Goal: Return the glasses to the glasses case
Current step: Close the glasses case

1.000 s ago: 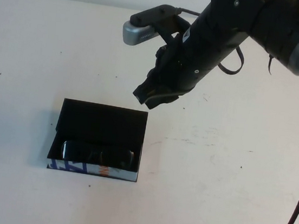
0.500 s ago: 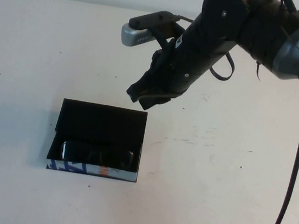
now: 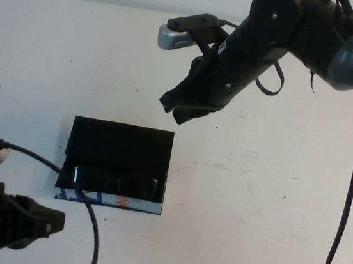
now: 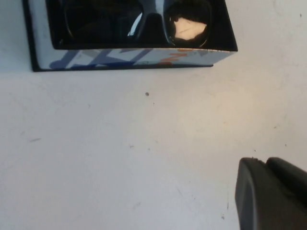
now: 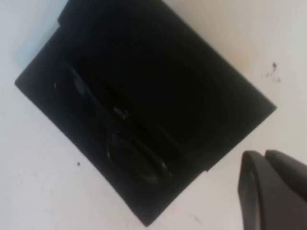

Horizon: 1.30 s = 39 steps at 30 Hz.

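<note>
The black glasses case (image 3: pixel 121 139) lies open left of the table's middle, its blue, white and orange strip toward me. The dark glasses (image 3: pixel 115 181) lie inside it along the near edge. They also show in the left wrist view (image 4: pixel 139 19) behind the strip of the case (image 4: pixel 129 56), and in the right wrist view (image 5: pixel 120 139) inside the case (image 5: pixel 192 81). My left gripper (image 3: pixel 56 222) is shut and empty, held well above the table at the near left, short of the case. My right gripper (image 3: pixel 178 106) is shut and empty, hovering above and behind the case's far right corner.
The white table top (image 3: pixel 271 201) is bare apart from small dark specks. A black cable (image 3: pixel 349 192) from the right arm hangs down the right side. The left arm's cable (image 3: pixel 89 211) loops in front of the case.
My left arm has come into view at the near left, toward the case. My right gripper has hardly moved.
</note>
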Available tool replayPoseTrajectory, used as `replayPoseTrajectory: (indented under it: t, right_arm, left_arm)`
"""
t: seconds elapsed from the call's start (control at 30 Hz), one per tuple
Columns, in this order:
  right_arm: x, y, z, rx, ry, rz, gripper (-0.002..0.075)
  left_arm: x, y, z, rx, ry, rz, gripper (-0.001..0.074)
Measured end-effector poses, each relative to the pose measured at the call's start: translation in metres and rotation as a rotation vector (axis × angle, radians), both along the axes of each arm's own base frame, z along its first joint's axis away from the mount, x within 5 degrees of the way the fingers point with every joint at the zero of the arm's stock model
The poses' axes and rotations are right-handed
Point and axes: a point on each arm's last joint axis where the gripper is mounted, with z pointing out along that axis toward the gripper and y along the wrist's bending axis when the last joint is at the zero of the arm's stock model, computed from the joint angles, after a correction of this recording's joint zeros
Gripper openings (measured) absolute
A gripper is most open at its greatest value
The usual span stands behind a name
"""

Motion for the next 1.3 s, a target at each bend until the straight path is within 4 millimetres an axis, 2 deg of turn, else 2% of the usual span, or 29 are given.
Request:
replayPoseTrajectory:
  t: [0.13, 0.3, 0.43, 0.7, 0.87, 1.1, 1.3]
  right_arm:
    - [0.007, 0.000, 0.007, 0.028, -0.030, -0.015, -0.0011]
    - [0.031, -0.004, 0.010, 0.106, -0.033, -0.060, -0.0011]
    - [0.048, -0.001, 0.002, 0.138, -0.029, -0.074, -0.0011]
    - [0.067, 0.011, -0.023, 0.152, 0.005, -0.068, -0.0011]
    - [0.074, 0.017, -0.039, 0.173, 0.032, -0.070, -0.0011]
    - [0.084, 0.026, -0.072, 0.195, 0.087, -0.090, -0.0011]
    - [0.084, 0.029, -0.097, 0.183, 0.167, -0.083, -0.0011]
  left_arm:
    - [0.024, -0.009, -0.023, -0.027, 0.046, -0.070, -0.0004]
    - [0.049, -0.017, -0.056, -0.073, 0.093, -0.092, -0.0004]
    - [0.062, -0.021, -0.080, -0.102, 0.112, -0.090, -0.0004]
    - [0.074, -0.026, -0.110, -0.136, 0.127, -0.110, -0.0004]
    - [0.075, -0.027, -0.113, -0.150, 0.114, -0.131, -0.0004]
    - [0.079, -0.019, -0.114, -0.161, 0.105, -0.115, -0.0004]
    - [0.079, -0.018, -0.115, -0.157, 0.098, -0.114, -0.0004]
